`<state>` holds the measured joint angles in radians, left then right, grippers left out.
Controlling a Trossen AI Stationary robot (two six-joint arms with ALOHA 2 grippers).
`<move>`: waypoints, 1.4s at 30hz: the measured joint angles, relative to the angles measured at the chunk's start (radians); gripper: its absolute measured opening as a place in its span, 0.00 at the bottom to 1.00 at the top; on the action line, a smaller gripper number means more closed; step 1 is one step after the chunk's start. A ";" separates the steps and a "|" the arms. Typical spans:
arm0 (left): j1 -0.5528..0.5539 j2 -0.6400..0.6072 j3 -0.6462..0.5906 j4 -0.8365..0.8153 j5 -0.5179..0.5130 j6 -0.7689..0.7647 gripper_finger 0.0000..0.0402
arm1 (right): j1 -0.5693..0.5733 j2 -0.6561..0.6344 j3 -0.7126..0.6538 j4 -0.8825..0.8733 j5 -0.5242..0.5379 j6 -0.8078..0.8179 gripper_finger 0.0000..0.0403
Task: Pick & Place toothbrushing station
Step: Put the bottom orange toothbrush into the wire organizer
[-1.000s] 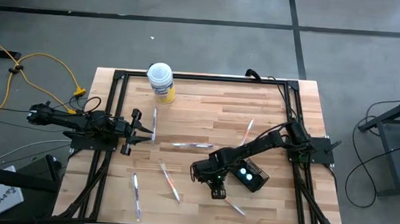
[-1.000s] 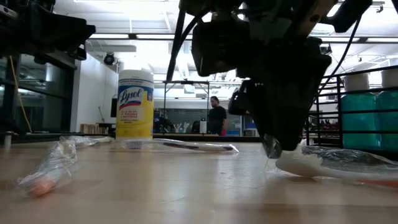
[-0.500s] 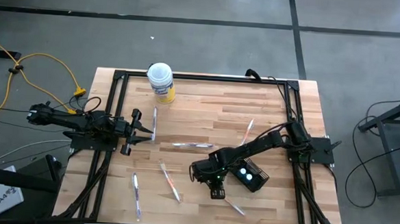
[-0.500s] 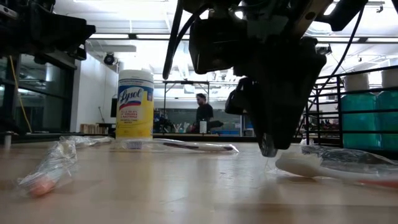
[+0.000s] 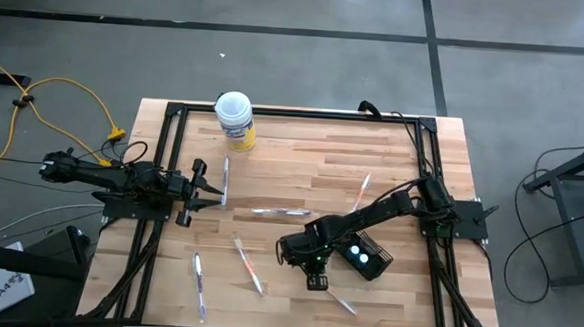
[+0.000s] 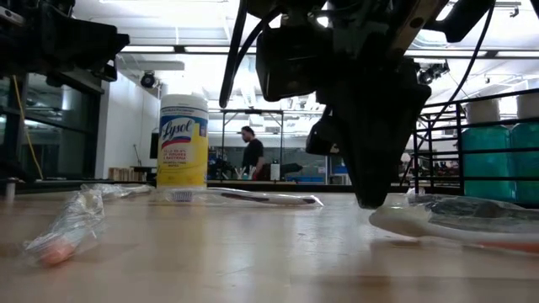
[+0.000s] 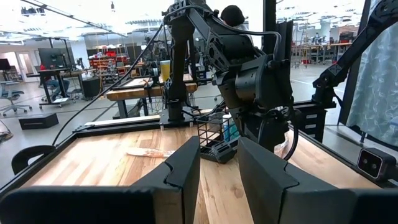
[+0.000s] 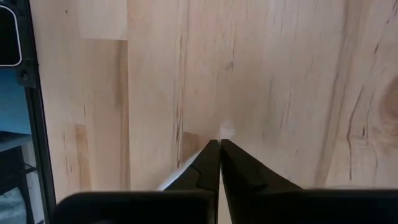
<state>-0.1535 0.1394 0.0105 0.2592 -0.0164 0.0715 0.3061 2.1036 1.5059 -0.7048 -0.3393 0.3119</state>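
The right gripper [image 5: 317, 281], jaws pinched shut on a wrapped toothbrush's [image 5: 342, 302] end, hangs low at the table's five o'clock, the toothbrushing station [image 5: 360, 255] just beside it at two o'clock, far from the parted, empty left gripper [image 5: 214, 189].

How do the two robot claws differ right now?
The right gripper has its fingers pinched shut and points straight down at the wooden table, near a wrapped toothbrush. The left gripper has its fingers apart, empty, and lies level above the table's left side, pointing across it. Both are dark and two-fingered.
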 joint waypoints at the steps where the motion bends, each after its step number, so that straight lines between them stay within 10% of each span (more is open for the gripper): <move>1: 0.000 0.000 0.000 0.000 0.000 0.000 0.26 | 0.000 0.000 0.000 0.002 0.001 -0.001 0.01; 18: 0.000 0.000 0.000 0.000 0.000 0.000 0.26 | 0.006 -0.012 0.000 0.026 0.030 0.026 0.01; 42: 0.000 0.000 0.000 0.012 0.000 0.000 0.26 | 0.243 -0.278 0.001 0.077 0.868 0.057 0.01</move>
<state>-0.1535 0.1392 0.0105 0.2708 -0.0166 0.0715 0.5487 1.8256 1.5066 -0.6281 0.5287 0.3693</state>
